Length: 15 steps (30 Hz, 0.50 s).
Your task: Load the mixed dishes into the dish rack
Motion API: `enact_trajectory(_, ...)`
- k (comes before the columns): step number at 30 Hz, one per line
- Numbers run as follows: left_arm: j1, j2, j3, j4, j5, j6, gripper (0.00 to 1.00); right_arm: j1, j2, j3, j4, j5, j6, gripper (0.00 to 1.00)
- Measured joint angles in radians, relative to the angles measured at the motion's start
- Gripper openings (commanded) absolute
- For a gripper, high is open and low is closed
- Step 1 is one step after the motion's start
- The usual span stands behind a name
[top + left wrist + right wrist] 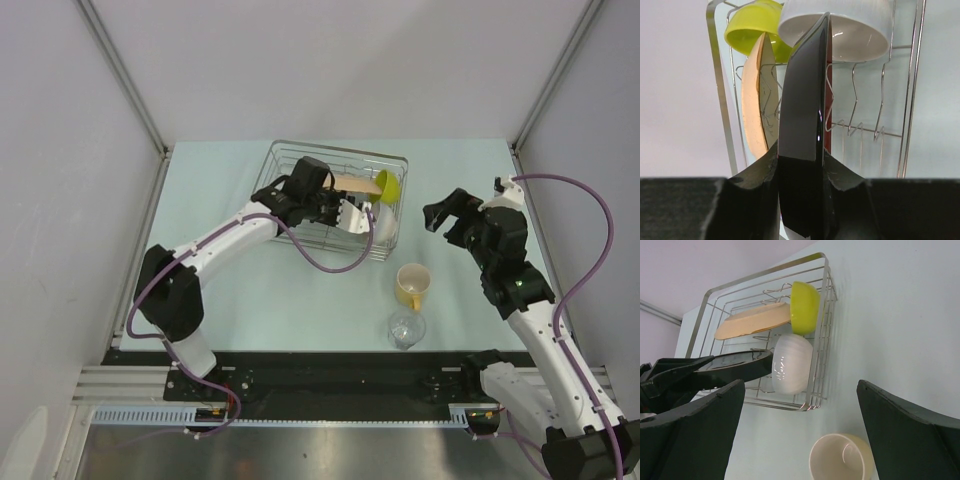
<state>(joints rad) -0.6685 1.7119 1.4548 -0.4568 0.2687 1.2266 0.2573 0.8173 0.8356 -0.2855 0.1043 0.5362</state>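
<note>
Slotting the glossy black plate (802, 100) well means keeping it on edge and lowering it straight between the wires of the dish rack (720, 100). Aim for the gap beside the tan leaf-patterned plate (752, 100), short of the white bowl (850, 30) (a tilt would likely knock either neighbour). The left gripper (800, 172) is clamped on the plate's near rim over the rack, one finger on each face. The right gripper (447, 210) hangs beside the rack, fingers apart and holding nothing.
</note>
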Motion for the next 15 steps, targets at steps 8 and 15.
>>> enact_trajectory(8,-0.015,-0.006,-0.006,-0.005,-0.003,0.037,0.0,0.0,0.0,-0.003,0.0,-0.008,0.011,1.0)
enact_trajectory(15,-0.038,-0.006,-0.006,-0.005,-0.013,0.029,0.0,0.0,-0.002,-0.003,0.0,-0.008,0.011,1.0)
